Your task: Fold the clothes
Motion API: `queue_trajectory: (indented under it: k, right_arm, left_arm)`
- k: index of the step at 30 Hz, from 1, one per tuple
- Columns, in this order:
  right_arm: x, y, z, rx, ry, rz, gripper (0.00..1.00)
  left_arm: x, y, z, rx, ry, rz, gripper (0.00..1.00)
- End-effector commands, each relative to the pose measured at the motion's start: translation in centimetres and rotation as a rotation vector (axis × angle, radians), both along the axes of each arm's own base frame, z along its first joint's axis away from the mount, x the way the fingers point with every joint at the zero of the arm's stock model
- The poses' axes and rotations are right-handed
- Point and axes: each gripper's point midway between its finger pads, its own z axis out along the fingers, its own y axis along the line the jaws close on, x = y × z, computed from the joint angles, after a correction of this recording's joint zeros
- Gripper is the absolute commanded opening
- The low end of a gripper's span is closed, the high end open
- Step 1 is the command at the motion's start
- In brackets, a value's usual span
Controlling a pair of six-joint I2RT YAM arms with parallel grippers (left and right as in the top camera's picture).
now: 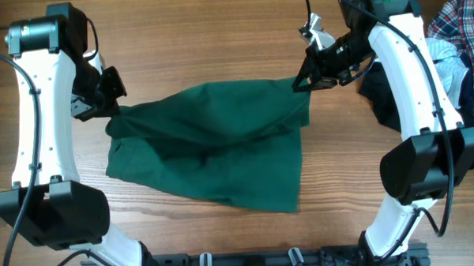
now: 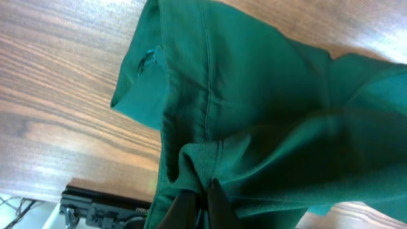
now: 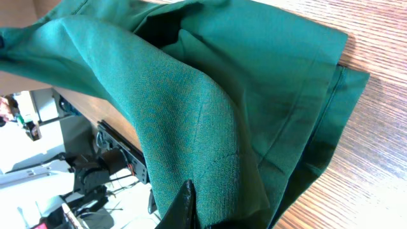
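The green garment (image 1: 213, 142), pinched by the left gripper (image 1: 110, 108) and the right gripper (image 1: 298, 84), is matt, finely woven cloth with stitched hems. Under both grippers the desk (image 1: 218, 31) is smooth grained wood with a faint sheen. Beyond the right gripper, the checked cloth (image 1: 458, 22) looks matt.

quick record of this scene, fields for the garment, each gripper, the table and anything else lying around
garment: green garment, rumpled, top edge raised between the two grippers, lower part lying on the table
left arm: left gripper shut on the garment's left corner
right arm: right gripper shut on the garment's right corner
surface: wooden table
other: pile of clothes, plaid and dark, at the right edge, apart from the green garment
fold: not yet made
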Motion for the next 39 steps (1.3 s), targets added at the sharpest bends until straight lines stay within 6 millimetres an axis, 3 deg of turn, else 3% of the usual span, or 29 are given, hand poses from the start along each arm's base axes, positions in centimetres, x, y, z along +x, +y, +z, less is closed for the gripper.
queue_trajectory:
  k: [1, 5, 8, 10, 14, 18, 23, 29, 35, 39]
  right_arm:
    - [-0.3, -0.2, -0.1, -0.074, -0.021, 0.004, 0.04]
    - [0.6, -0.8, 0.2, -0.163, -0.082, -0.047, 0.04]
    - [1.1, -1.9, 1.6, -0.234, -0.147, -0.125, 0.04]
    - [0.6, -3.2, 3.6, -0.286, -0.198, -0.199, 0.04]
    - [-0.6, -4.1, 5.6, -0.311, -0.234, -0.243, 0.04]
    - [-2.2, -4.0, 5.7, -0.329, -0.196, -0.234, 0.04]
    - [-2.7, -4.3, 5.5, -0.431, -0.205, -0.275, 0.04]
    - [-4.0, -3.3, 5.5, -0.508, -0.227, -0.278, 0.05]
    - [-5.6, -2.4, 1.9, -0.557, -0.140, -0.250, 0.04]
    - [-7.1, -2.8, -0.2, -0.574, -0.077, -0.262, 0.04]
  left_arm:
    - [0.0, -0.1, 0.2, 0.000, -0.009, -0.009, 0.04]
    - [0.9, -0.2, 0.4, 0.005, -0.051, -0.015, 0.04]
    - [1.0, 0.0, 1.2, 0.029, -0.092, -0.019, 0.04]
    - [0.7, 0.6, 2.6, 0.072, -0.141, 0.008, 0.04]
    - [-0.2, 0.7, 4.7, 0.086, -0.209, 0.037, 0.04]
    - [-1.8, 0.6, 6.5, 0.093, -0.246, 0.072, 0.04]
    - [-3.2, 0.8, 6.8, 0.126, -0.224, 0.099, 0.04]
    - [-3.9, 0.6, 4.5, 0.206, -0.177, 0.104, 0.04]
    - [-4.2, -0.4, -0.9, 0.224, -0.099, 0.097, 0.04]
    - [-5.4, -0.1, -3.0, 0.241, -0.039, 0.096, 0.04]
